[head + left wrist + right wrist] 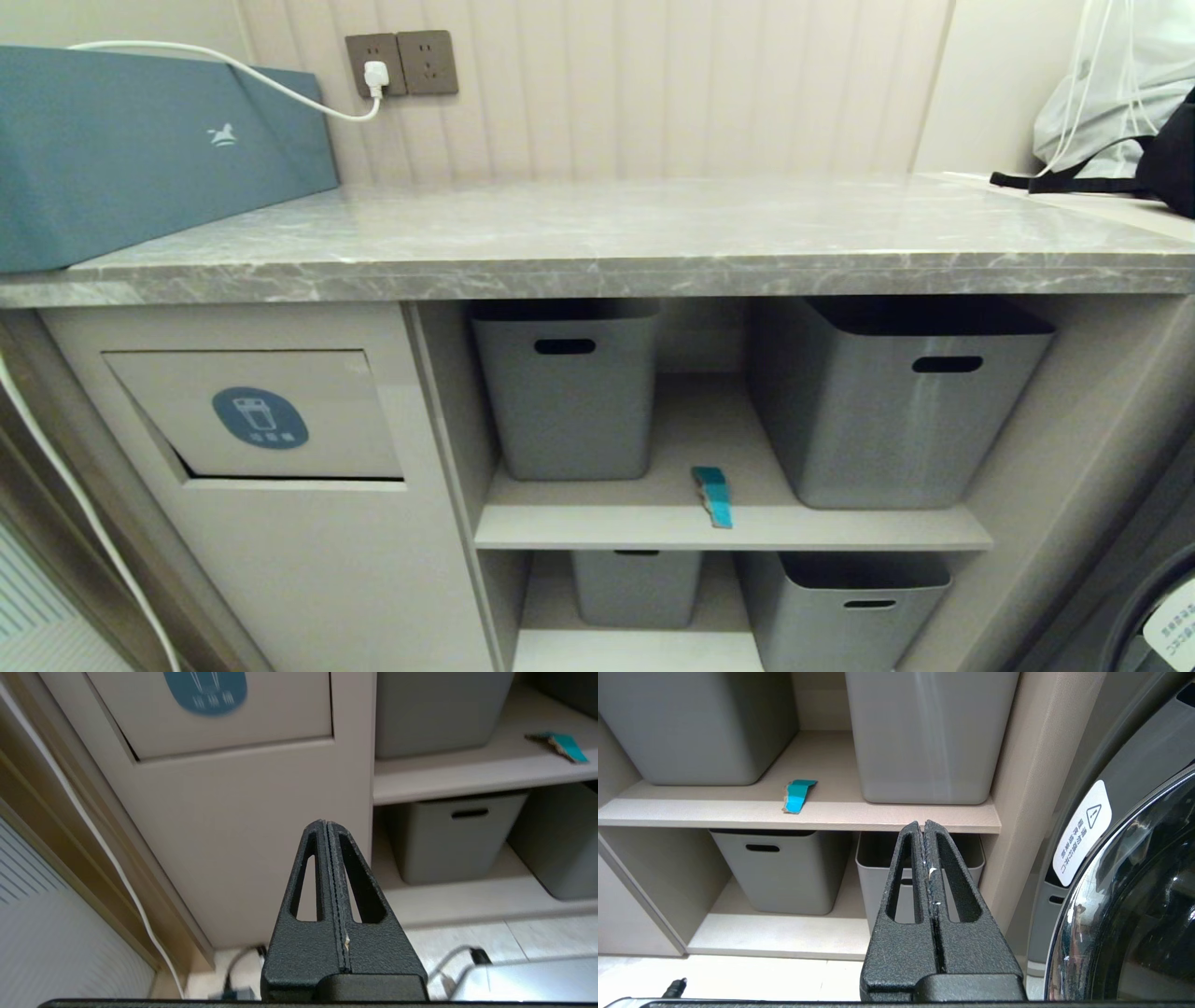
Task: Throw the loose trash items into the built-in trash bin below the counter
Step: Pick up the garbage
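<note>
One teal-blue wrapper (712, 496) lies on the upper open shelf between two grey tubs; it also shows as the wrapper (558, 746) in the left wrist view and the wrapper (797, 795) in the right wrist view. The built-in trash bin (257, 415) is the beige cabinet front under the counter's left end, its flap tilted slightly, with a round blue icon (205, 690). My left gripper (326, 822) is shut and empty, low before the cabinet front below the flap. My right gripper (923, 823) is shut and empty, low before the shelves' right end. Neither arm shows in the head view.
Grey tubs (569, 383) (896, 401) stand on the upper shelf, two more (635, 583) (840, 607) below. A long blue box (140, 140) and a white cable (280, 89) sit on the marble counter (653, 243); a white bag (1111, 93) is at the right. A washing machine door (1134, 896) stands at the right.
</note>
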### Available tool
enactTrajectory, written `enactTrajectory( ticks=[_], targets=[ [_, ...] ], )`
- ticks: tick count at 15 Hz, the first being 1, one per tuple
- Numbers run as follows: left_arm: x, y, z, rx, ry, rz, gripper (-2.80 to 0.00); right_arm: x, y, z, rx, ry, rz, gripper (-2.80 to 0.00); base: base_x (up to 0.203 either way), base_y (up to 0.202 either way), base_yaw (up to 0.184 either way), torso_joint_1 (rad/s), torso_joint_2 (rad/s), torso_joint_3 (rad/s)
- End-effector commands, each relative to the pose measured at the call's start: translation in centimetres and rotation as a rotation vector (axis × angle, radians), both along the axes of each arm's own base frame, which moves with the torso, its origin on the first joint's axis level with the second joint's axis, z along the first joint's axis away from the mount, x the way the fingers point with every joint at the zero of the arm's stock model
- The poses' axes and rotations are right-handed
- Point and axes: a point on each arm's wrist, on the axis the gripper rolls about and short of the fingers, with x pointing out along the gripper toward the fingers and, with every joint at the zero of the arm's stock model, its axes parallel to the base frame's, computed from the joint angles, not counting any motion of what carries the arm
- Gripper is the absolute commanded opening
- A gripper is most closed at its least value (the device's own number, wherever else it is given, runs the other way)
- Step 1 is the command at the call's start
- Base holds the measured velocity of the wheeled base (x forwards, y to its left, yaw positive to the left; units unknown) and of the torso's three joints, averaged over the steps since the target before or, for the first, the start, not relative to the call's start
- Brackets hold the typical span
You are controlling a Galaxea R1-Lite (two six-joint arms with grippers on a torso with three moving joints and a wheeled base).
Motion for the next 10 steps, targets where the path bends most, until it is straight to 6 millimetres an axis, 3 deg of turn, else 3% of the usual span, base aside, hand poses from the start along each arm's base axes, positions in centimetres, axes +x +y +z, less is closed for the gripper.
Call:
enactTrajectory(
  ticks=[1, 7, 10],
  targets=[
    [-0.54, 0.01, -0.14, 0.009, -0.072, 0.000, -2.80, 0.00, 0.00, 0.00, 0.000, 0.000, 0.000, -2.80, 0.000, 0.000, 0.000, 0.000, 0.00, 0.000],
    [-0.51, 0.02, -0.12, 0.014, -0.069, -0.002, -2.80, 0.00, 0.00, 0.00, 0.000, 0.000, 0.000, -2.80, 0.001, 0.000, -0.009, 0.000, 0.00, 0.001],
    [-0.51, 0.02, -0.12, 0.003, -0.068, -0.001, -2.80, 0.00, 0.00, 0.00, 0.000, 0.000, 0.000, -2.80, 0.002, 0.006, -0.153, 0.003, 0.00, 0.004]
  ],
)
